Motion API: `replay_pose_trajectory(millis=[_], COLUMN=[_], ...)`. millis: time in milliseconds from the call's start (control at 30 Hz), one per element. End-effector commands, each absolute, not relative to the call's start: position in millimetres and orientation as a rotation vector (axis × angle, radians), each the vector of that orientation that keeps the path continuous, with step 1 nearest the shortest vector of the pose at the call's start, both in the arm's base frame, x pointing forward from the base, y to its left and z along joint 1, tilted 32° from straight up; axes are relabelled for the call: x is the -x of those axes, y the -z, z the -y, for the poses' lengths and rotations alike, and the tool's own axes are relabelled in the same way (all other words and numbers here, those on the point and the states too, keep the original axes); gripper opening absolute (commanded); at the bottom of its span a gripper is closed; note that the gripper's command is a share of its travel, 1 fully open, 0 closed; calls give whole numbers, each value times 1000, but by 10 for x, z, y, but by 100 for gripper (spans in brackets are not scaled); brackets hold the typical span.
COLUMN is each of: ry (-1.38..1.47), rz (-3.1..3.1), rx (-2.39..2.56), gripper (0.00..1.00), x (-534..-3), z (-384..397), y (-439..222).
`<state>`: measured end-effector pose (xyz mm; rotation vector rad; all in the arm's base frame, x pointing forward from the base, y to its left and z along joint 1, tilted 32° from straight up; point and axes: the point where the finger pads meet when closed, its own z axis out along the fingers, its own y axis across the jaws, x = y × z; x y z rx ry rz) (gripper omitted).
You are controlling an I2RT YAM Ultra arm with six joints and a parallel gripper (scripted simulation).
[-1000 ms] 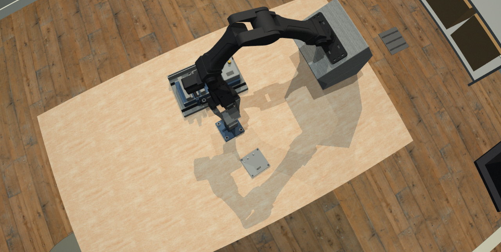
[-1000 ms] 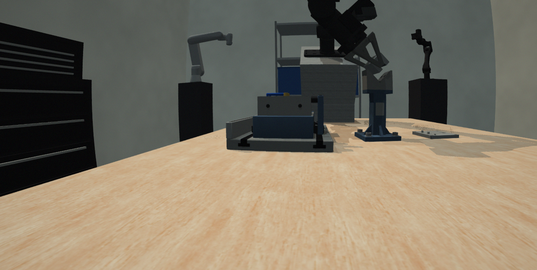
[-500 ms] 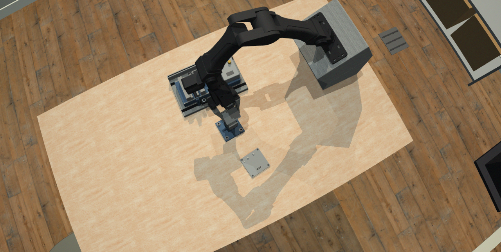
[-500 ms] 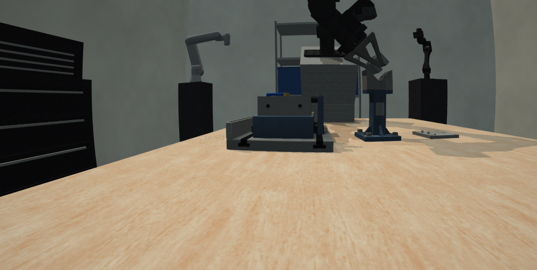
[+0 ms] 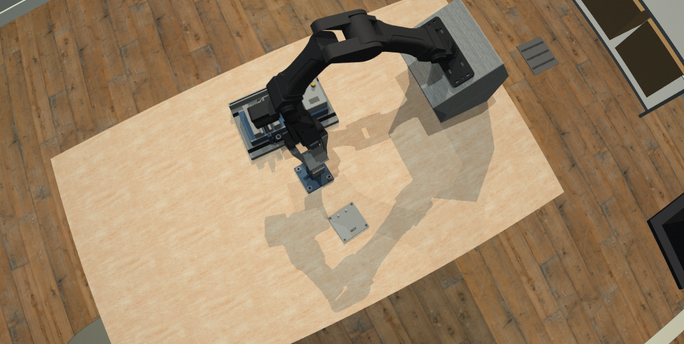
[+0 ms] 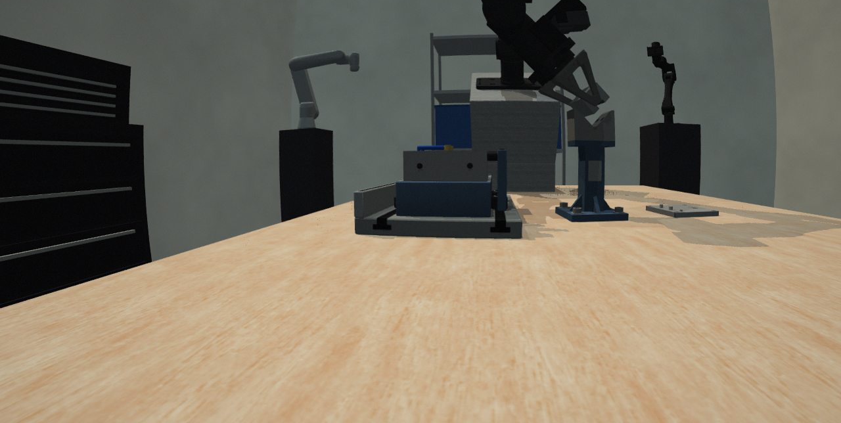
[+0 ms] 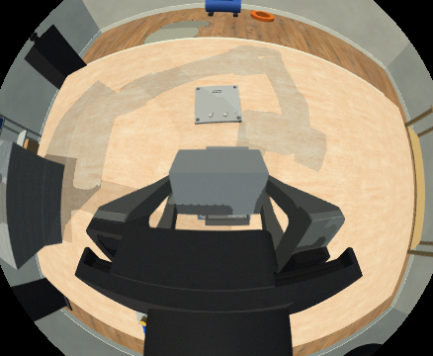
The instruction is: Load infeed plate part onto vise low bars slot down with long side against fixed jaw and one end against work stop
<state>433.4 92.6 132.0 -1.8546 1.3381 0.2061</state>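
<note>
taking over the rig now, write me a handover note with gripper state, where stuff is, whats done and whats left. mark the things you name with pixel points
Gripper (image 5: 314,157) (image 7: 218,180): shut on the grey rectangular block (image 5: 313,154) (image 7: 218,180), at the grey V-block on its blue post (image 5: 314,173) (image 6: 591,176).
Vise with blue and grey jaws (image 5: 253,137) (image 6: 443,198): on the table beside the post; block not in it.
Square light-grey infeed plate (image 5: 348,222) (image 6: 683,210) (image 7: 217,104): block is off it.
Done: block picked up.
Left: slot down, lay flat on the bars, against fixed jaw and work stop, let go, move clear.
Can't tell: which way the slot faces, or whether the block touches the V-block.
</note>
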Motion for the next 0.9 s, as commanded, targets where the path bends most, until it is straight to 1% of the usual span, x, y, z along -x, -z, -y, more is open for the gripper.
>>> replay_pose_trajectory(millis=[0,400,867], ry=[-212,-216,-133], rz=[-1313,-1324,-1338], rx=[1835,1837,1863], gripper=[0,0,0], x=[-4242,-4232,-4309], z=[-932,-962,-972], y=[-1496,-1469,-1437])
